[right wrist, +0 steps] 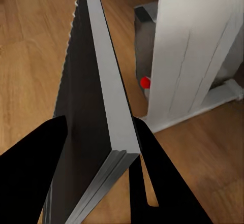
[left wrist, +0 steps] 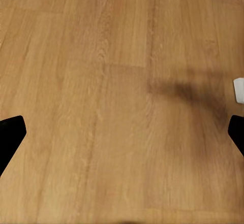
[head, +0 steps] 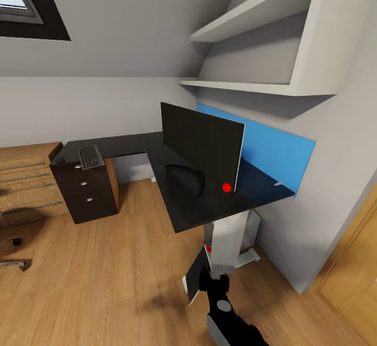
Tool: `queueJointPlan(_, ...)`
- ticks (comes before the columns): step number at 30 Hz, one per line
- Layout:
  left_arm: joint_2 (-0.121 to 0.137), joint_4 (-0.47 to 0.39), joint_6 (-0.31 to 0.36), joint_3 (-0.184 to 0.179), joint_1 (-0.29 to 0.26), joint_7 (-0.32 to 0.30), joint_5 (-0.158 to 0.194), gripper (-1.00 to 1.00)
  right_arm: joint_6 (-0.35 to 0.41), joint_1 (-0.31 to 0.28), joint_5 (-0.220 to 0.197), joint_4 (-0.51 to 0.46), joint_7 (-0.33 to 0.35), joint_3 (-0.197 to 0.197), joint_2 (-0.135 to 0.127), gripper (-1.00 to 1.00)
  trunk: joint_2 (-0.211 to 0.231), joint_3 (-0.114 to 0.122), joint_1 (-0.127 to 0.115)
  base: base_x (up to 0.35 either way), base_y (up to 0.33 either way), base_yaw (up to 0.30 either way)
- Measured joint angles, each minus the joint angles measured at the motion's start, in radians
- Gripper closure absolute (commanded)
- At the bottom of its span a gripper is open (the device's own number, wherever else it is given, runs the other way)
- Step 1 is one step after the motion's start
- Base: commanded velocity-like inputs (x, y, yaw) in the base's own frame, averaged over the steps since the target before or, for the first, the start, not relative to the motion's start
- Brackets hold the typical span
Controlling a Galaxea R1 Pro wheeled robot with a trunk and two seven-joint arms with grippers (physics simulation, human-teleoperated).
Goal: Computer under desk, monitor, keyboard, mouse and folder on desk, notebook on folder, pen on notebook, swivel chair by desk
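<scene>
The monitor [head: 201, 146] stands on the black desk [head: 209, 207], a red light at its lower corner. The keyboard [head: 90, 156] lies on the desk's left wing above the dark drawer unit [head: 86, 189], with a small dark lump [head: 60, 160], possibly the mouse, beside it. My right gripper [head: 203, 279] [right wrist: 96, 153] hangs low over the floor in front of the white desk leg [head: 228, 238]. It is shut on a thin dark slab with pale edges and a toothed side, apparently the notebook [right wrist: 94, 82]. A grey box with a red light, seemingly the computer [right wrist: 145, 31], sits behind the leg. My left gripper [left wrist: 122, 132] is open over bare floor. Castors of the swivel chair [head: 14, 263] show at far left.
A blue panel [head: 277, 155] runs along the wall behind the monitor. White shelves [head: 262, 42] hang above the desk. A light wooden counter with drawers [head: 26, 178] stands at left, and a wooden door [head: 356, 278] at right. Wood floor lies open in front of the desk.
</scene>
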Motion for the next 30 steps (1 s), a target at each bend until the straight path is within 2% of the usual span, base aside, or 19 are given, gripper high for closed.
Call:
queueJointPlan(3, 0.000, 0.000, 0.000, 0.000, 0.000, 0.000, 0.000, -1.00, -0.008, 0.000, 0.000, -0.001, -0.012, 0.082, 0.000, 1.00, 0.000, 0.000, 0.000, 0.000, 0.000, 0.000)
queueJointPlan(5, 0.000, 0.000, 0.000, 0.001, 0.000, 0.000, 0.000, -1.00, -0.015, 0.000, -0.001, -0.001, -0.017, 0.123, 0.000, 1.00, 0.000, 0.000, 0.000, 0.000, 0.000, 0.000)
queueJointPlan(7, 0.000, 0.000, 0.000, 0.001, 0.000, 0.000, 0.000, -1.00, -0.023, 0.000, -0.002, -0.001, -0.019, 0.146, 0.000, 1.00, 0.000, 0.000, 0.000, 0.000, 0.000, 0.000)
queueJointPlan(13, 0.000, 0.001, 0.000, 0.001, 0.000, 0.000, 0.000, -1.00, -0.033, 0.000, -0.003, 0.000, -0.021, 0.171, 0.000, 1.00, 0.000, 0.000, 0.000, 0.000, 0.000, 0.079)
queueJointPlan(30, -0.001, 0.000, -0.001, -0.001, 0.000, 0.000, -0.002, -1.00, -0.036, 0.000, -0.007, 0.003, -0.020, 0.177, 0.000, 1.00, 0.000, 0.000, 0.000, 0.000, 0.000, 0.264)
